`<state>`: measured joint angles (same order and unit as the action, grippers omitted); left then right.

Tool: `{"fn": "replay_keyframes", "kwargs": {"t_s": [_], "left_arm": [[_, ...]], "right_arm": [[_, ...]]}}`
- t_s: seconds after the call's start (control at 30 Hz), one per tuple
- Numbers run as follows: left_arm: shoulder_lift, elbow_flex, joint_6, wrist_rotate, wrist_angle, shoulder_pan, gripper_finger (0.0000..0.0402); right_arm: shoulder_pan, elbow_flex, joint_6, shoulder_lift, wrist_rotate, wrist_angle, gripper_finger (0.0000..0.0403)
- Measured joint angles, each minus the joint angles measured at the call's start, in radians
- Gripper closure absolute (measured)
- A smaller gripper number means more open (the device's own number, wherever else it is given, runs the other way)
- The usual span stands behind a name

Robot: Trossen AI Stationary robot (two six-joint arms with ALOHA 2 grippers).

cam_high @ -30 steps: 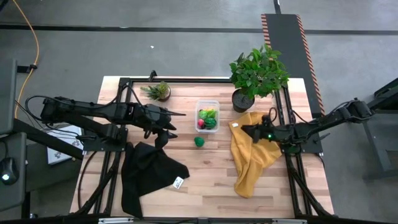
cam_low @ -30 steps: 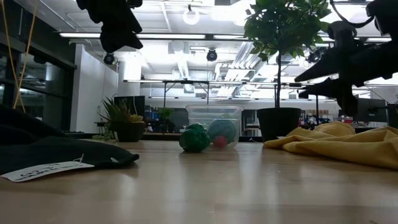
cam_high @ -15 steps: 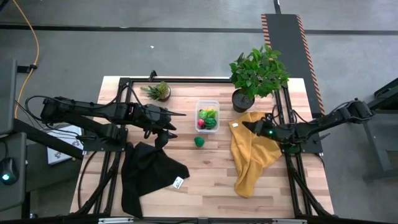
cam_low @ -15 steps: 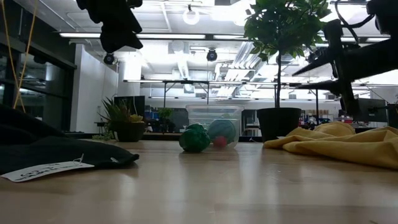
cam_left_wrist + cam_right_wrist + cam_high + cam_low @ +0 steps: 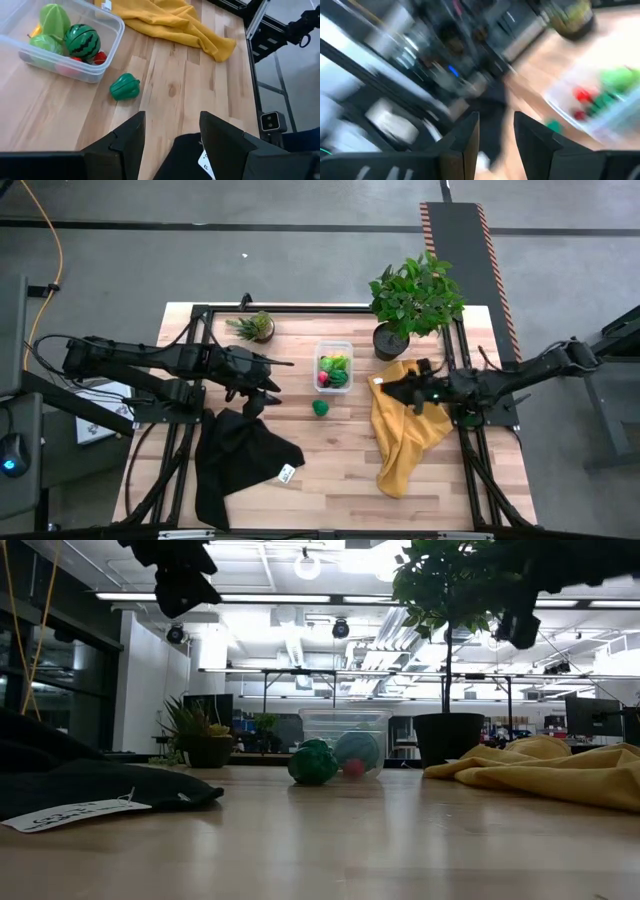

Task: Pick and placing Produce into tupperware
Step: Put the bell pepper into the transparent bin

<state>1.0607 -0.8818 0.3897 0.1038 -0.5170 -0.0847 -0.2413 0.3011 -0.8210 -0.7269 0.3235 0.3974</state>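
Spreading over the wooden table (image 5: 340, 470) are a black cloth (image 5: 235, 455) and a yellow cloth (image 5: 405, 430). Between them sits the clear tupperware (image 5: 333, 366) holding a striped melon (image 5: 82, 41), with one green piece (image 5: 320, 408) just outside it. The left gripper (image 5: 268, 393) and right gripper (image 5: 388, 388) hover with fingers apart, holding nothing.

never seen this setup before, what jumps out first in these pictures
The clear tupperware mid-table, already holding bright produce, with one green toy pepper lying on the wood just in front of it. A yellow cloth sprawls to its right and a black cloth to its left, under the two raised arms.
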Motion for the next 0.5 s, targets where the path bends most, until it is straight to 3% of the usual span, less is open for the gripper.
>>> {"fn": "replay_keyframes", "kwargs": {"t_s": [0.13, 0.5], "left_arm": [[-0.025, 0.000, -0.008, -0.016, -0.036, 0.000, 0.0224], [-0.037, 0.000, -0.041, -0.018, -0.141, 0.000, 0.0224]], "right_arm": [[-0.004, 0.191, 0.057, -0.107, -0.012, -0.314, 0.0289], [-0.054, 0.501, 0.169, -0.438, -0.046, -0.526, 0.0288]]}}
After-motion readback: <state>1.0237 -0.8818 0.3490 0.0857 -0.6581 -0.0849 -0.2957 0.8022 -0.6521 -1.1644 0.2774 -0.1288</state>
